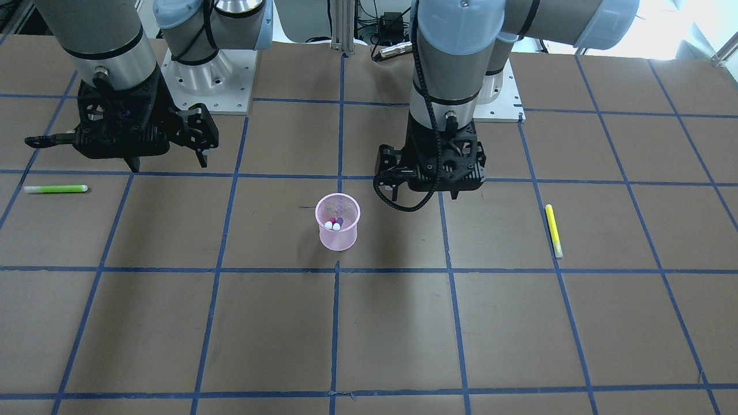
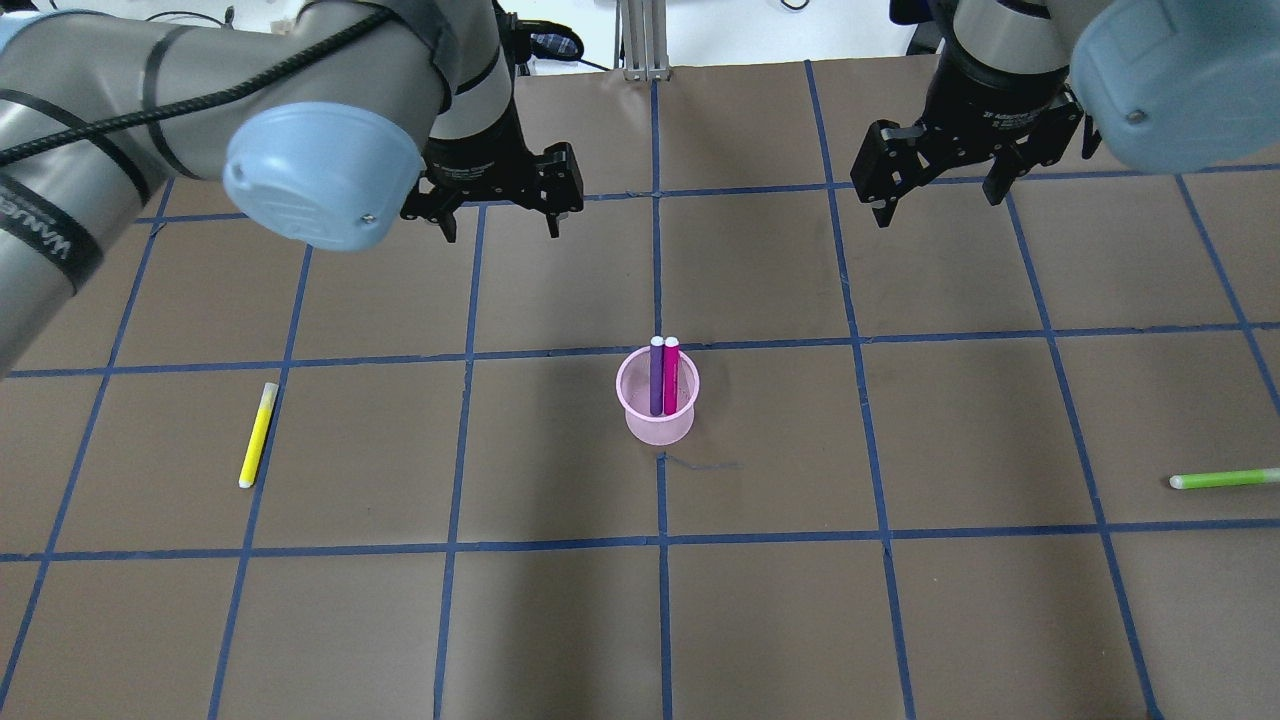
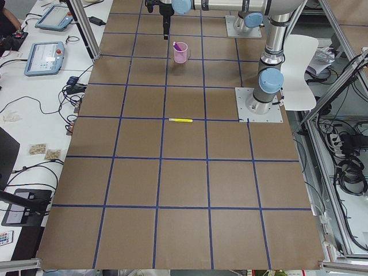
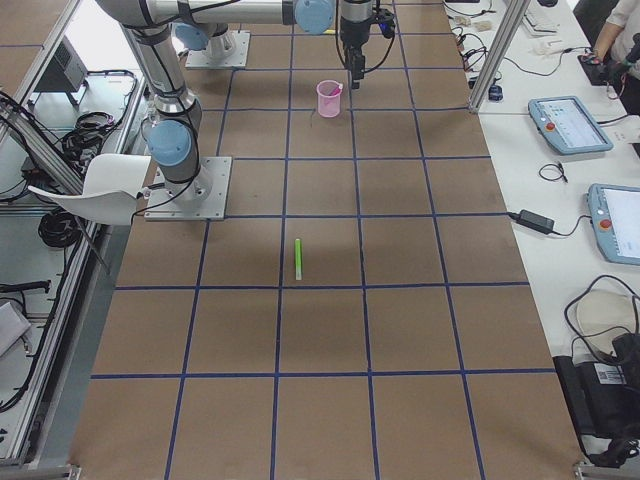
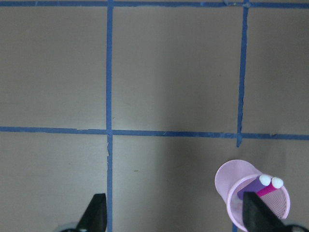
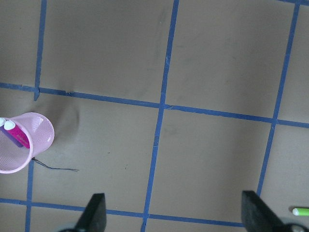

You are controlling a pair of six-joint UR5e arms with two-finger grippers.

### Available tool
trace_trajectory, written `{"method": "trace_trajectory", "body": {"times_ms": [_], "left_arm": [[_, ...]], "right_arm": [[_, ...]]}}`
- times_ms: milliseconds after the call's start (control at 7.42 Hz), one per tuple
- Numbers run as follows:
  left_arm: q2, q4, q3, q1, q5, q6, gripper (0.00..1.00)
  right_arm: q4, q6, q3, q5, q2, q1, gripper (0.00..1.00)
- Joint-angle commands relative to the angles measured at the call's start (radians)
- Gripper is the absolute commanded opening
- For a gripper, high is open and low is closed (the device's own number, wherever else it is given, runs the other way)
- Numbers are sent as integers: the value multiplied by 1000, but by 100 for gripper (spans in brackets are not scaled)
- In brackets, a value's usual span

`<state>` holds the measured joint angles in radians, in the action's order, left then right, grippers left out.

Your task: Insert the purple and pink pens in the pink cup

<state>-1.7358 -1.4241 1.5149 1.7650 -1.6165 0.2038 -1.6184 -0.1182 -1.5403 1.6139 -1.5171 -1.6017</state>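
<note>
- The pink cup [image 2: 660,428] stands upright on the worktop [image 2: 560,620], close to a crossing of the blue tape lines and about midway between the two arms.
- In it stand the purple pen [image 2: 656,378] and the pink pen [image 2: 671,375], side by side and touching, the purple one on the robot's left.
- Both pens have their white caps up, clear of the rim. Their long axes run close to vertical; the exact lean is hard to judge.
- The left tool [image 2: 500,225] hangs above the worktop with its fingers pointing down, spread wide and holding nothing. Its wrist view shows the cup low beside one fingertip.
- The right tool [image 2: 938,205] hangs the same way on the other side, also spread wide and empty, well apart from the cup.
- A yellow pen [image 2: 258,435] lies flat on the robot's left, its long axis running roughly along the nearby tape line.
- A green pen [image 2: 1225,479] lies flat far out on the robot's right, its long axis running across the worktop.
</note>
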Motion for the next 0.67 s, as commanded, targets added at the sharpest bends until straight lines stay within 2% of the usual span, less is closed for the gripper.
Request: {"method": "trace_trajectory", "body": {"times_ms": [0,135,404,539], "left_arm": [[67,-149,-4,-140,33,-152,100],[100,-210,-2,-197,43,-200,100],[146,-298,4,-214,38,-217,100],[156,-303,14,-217,36,-216,100]], "right_arm": [[0,-1,-1,0,0,-1,100],[0,0,-1,-2,0,-1,100],[2,0,-1,4,-2,-1,100],[2,0,-1,3,-2,-1,100]]}}
